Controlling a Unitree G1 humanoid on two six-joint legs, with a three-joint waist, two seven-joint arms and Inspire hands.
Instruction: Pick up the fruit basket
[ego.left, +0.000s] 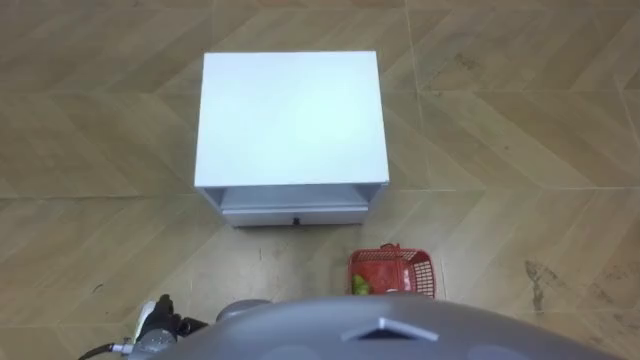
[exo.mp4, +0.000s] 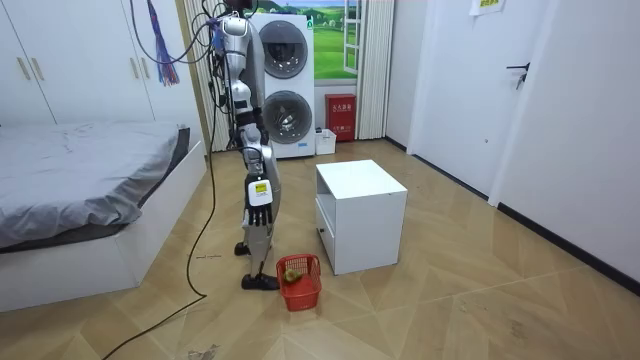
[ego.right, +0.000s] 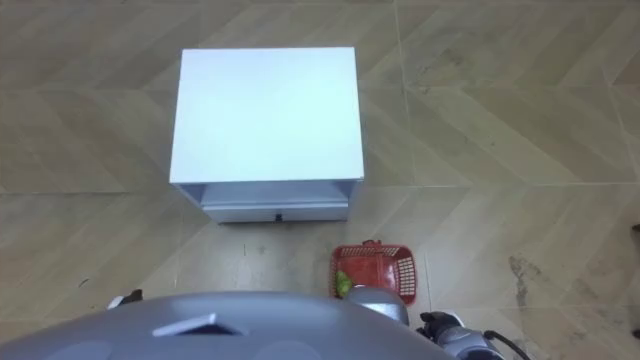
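The red fruit basket (ego.left: 395, 270) stands on the wood floor, just ahead of me and to my right, with a green fruit (ego.left: 360, 286) showing inside. In the room view the basket (exo.mp4: 299, 281) sits by my feet, near the front corner of the white cabinet. My right hand (exo.mp4: 258, 195) hangs at my side, well above the basket, with straight fingers and nothing in it. My left hand (ego.left: 152, 322) shows at the lower left edge, low by my side. I stand upright facing the cabinet.
A white bedside cabinet (ego.left: 290, 115) with a low drawer (ego.left: 295, 213) stands straight ahead. A bed (exo.mp4: 80, 190) lies behind me. Stacked washing machines (exo.mp4: 285, 90) and a red box (exo.mp4: 341, 117) stand by the far wall. Open floor lies right of the basket.
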